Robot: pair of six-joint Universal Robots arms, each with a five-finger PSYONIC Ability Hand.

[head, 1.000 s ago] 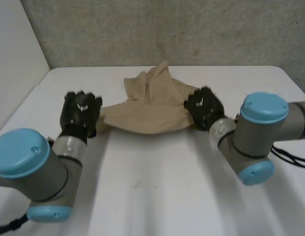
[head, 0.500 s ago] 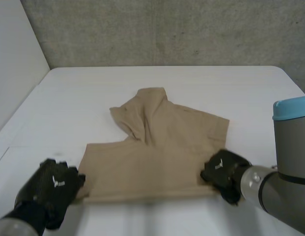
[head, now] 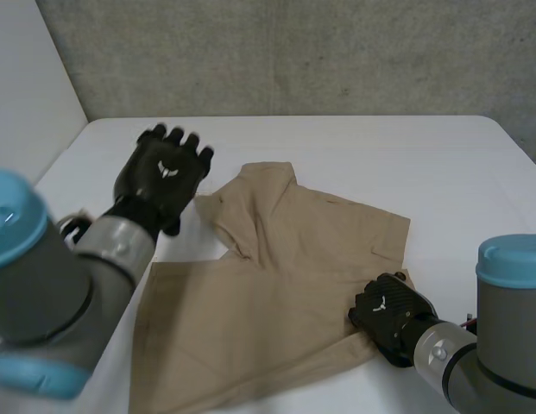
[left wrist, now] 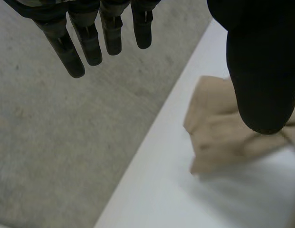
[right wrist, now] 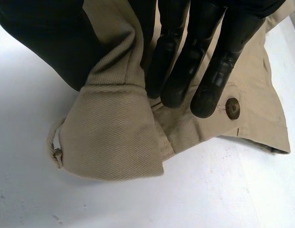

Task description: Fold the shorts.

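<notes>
The tan shorts (head: 285, 285) lie spread on the white table (head: 440, 164), one leg bunched toward the far side. My left hand (head: 162, 172) hovers above the table just beyond the shorts' far left part, fingers straight and spread, holding nothing. In the left wrist view its fingers (left wrist: 85, 38) hang free and a bunched part of the shorts (left wrist: 218, 137) lies past the thumb. My right hand (head: 388, 312) is at the shorts' near right corner. In the right wrist view its fingers (right wrist: 185, 61) and thumb pinch the folded waistband (right wrist: 114, 137) beside a brown button (right wrist: 232, 108).
A grey concrete wall (head: 293, 52) runs behind the table's far edge, and a white panel (head: 26, 95) stands at the left. Bare table surface stretches to the right of the shorts and along the far side.
The left hand has let go of the shorts' near left corner, opened, and swung up toward the far left. The right hand has kept its grip. The shorts now lie nearer the front edge.
</notes>
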